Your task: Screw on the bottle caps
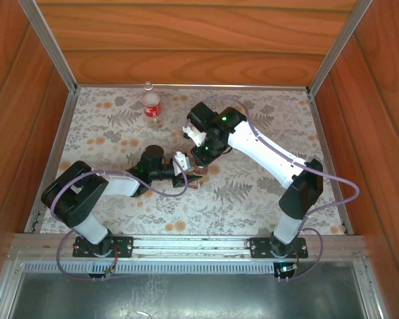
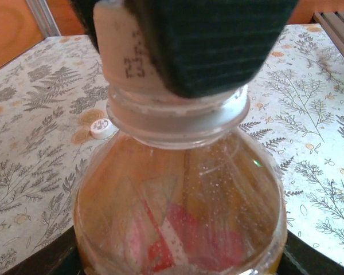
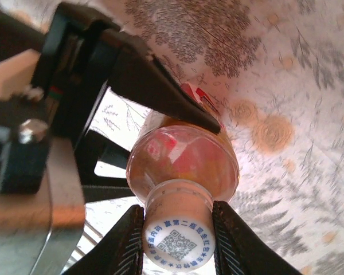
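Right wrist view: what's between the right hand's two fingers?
A whitish bottle cap on the neck of the amber bottle, pinched by the right hand, in the right wrist view.

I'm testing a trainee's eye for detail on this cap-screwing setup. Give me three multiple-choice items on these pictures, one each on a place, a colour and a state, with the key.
1. Where is the red-labelled bottle?
A. upright by the far edge of the table
B. between the arm bases
C. on its side at the near edge

2. What colour is the print on top of the gripped cap?
A. red
B. green
C. blue

3. What is the right claw doing?
A. hanging open
B. shut on the cap of the amber bottle
C. shut on the red-labelled bottle

Key: 1 A, it stands alone near the back rail; 2 C, blue characters ring the code square; 3 B, its fingers pinch the cap's sides.
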